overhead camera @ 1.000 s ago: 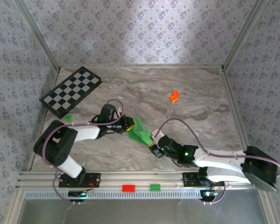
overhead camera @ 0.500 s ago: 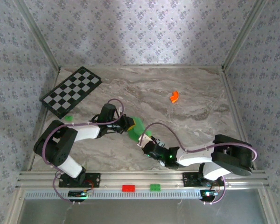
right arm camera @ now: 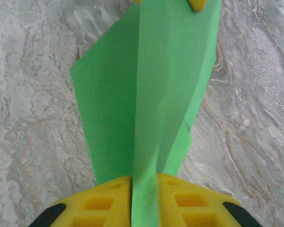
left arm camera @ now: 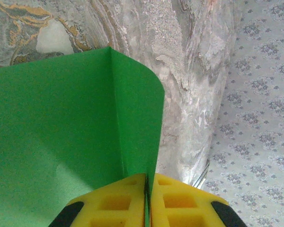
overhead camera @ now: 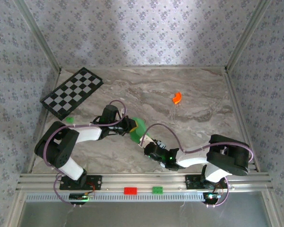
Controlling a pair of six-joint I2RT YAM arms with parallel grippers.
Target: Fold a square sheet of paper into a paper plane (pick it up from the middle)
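The square sheet of paper (overhead camera: 138,128), bright green and partly folded with creases, hangs between my two grippers just left of the table's middle. My left gripper (overhead camera: 130,126) is shut on its left end; in the left wrist view the yellow pads (left arm camera: 120,201) pinch a folded edge of the paper (left arm camera: 61,132). My right gripper (overhead camera: 146,142) holds the near right end. In the right wrist view a folded strip of the paper (right arm camera: 146,94) runs between its pads (right arm camera: 109,201), which close on it. The left gripper's yellow fingertip (right arm camera: 198,4) shows at the paper's far end.
A black-and-white checkered board (overhead camera: 72,92) lies at the far left, with a tiny green block (overhead camera: 69,120) near it. A small orange curved piece (overhead camera: 176,98) sits at the back right. Red (overhead camera: 130,190) and green (overhead camera: 157,190) blocks rest on the front rail.
My right arm has folded in and its gripper has slid left along the paper toward the left gripper, its jaws narrowing onto the paper. The paper looks shorter and more bunched.
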